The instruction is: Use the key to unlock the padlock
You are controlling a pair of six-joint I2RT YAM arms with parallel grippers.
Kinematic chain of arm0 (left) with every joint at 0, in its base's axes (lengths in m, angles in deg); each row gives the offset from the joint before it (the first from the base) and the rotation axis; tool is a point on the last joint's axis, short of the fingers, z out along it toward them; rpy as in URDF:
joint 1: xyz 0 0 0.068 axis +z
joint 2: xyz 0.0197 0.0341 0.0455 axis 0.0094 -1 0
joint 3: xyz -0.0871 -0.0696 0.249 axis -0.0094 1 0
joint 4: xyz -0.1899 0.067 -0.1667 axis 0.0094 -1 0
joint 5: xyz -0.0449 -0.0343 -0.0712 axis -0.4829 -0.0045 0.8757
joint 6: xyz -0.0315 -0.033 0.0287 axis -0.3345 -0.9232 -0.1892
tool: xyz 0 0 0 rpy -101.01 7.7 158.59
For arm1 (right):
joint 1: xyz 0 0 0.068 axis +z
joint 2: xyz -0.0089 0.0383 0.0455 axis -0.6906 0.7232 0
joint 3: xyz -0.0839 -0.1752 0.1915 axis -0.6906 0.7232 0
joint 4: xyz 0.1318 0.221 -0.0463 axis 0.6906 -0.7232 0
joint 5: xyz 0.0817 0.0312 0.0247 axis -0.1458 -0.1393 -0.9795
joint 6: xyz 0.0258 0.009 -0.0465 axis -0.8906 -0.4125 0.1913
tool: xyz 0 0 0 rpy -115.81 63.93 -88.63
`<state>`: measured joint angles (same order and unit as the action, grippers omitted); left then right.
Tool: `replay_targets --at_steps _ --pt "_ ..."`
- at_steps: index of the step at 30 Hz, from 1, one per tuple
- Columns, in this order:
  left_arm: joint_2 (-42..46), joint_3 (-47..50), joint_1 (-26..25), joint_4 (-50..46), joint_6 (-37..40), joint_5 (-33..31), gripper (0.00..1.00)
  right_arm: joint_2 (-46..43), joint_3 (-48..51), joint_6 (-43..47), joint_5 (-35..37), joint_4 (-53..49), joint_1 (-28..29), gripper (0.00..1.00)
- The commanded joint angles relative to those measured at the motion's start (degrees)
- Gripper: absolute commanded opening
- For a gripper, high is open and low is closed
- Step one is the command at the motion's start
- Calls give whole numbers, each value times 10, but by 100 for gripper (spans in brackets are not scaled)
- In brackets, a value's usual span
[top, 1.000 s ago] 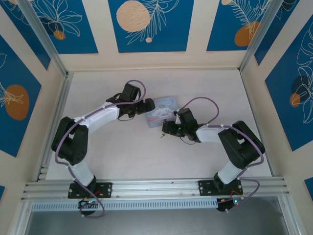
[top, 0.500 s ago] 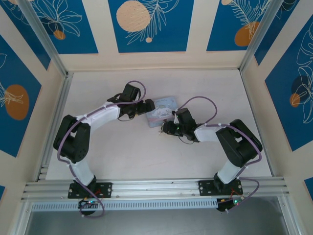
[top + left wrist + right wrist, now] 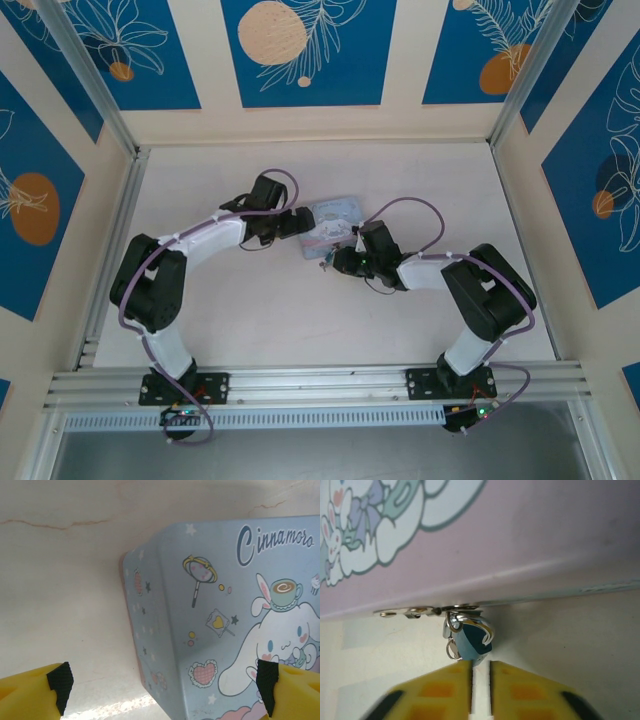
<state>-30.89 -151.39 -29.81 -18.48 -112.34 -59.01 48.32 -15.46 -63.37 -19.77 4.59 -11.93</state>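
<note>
Right tool has neared the padlock hanging from the shut tin.

Padlock: tiny, teal-blue body, silver shackle hooked through the metal hasp on the pale blue tin's edge. Hangs tilted off the hasp, just above the bench. Small silver ring touches its left side.
</note>
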Motion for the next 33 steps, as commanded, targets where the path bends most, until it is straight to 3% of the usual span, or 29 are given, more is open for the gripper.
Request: replay_targets --at_steps 1,5,16,22,30,33 --pt "-10 4 7 1 9 -6 95 1 21 -28 0 4 2 33" --pt "-10 6 6 7 7 -4 96 1 30 -47 12 24 8 49" --pt "-14 25 6 25 -5 5 96 60 -20 -60 71 -2 46 49" --pt "-17 34 6 36 -15 9 96 69 -13 -79 93 -1 52 34" --pt "-23 35 6 30 -18 -2 96 58 2 -89 98 -1 51 1" --pt "-30 32 3 15 -12 -13 96 53 12 -101 89 9 48 0"
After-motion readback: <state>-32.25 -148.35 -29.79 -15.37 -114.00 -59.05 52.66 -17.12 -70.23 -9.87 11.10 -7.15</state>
